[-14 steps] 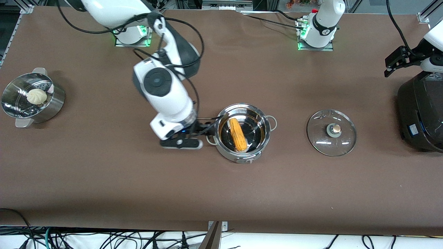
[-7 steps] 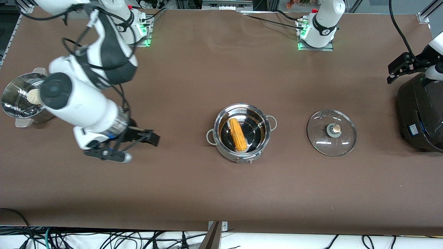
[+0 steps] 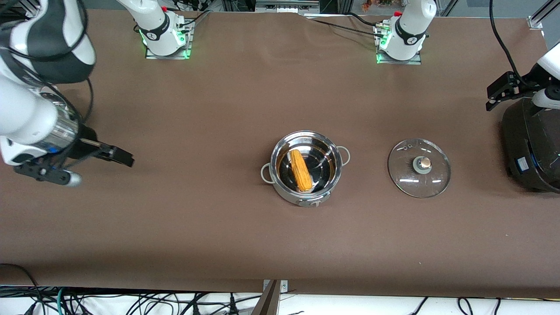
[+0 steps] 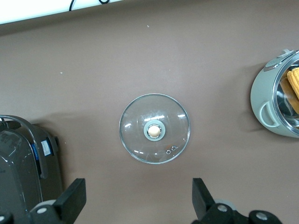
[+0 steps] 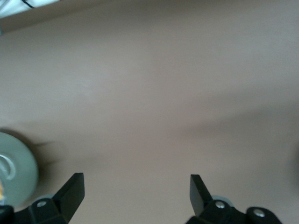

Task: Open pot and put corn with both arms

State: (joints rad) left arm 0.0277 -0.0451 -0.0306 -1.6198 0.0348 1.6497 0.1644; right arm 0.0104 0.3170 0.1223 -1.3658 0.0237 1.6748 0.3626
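The shiny steel pot [image 3: 329, 189] stands open mid-table with the yellow-orange corn [image 3: 301, 170] lying inside it. Its glass lid [image 3: 419, 167] with the tan knob lies flat on the table beside it, toward the left arm's end. My right gripper [image 3: 124, 158] is open and empty, over bare table toward the right arm's end, well away from the pot. My left gripper [image 3: 496, 92] is open and empty, up beside the black cooker. The left wrist view shows the lid [image 4: 154, 129], the pot [image 4: 264, 100] and the corn [image 4: 294, 81] past the open gripper [image 4: 135, 200]. The right wrist view shows the open gripper [image 5: 135, 189] over bare table.
A large black cooker [image 3: 531, 144] stands at the left arm's end of the table and shows in the left wrist view [image 4: 23, 163]. The right arm's body covers the place where the steamer basket stood. The brown tabletop [image 3: 218, 227] runs wide nearer the front camera.
My right arm has swung away from the pot toward its own end of the table, its gripper empty. The corn stays in the pot. The left gripper has barely moved.
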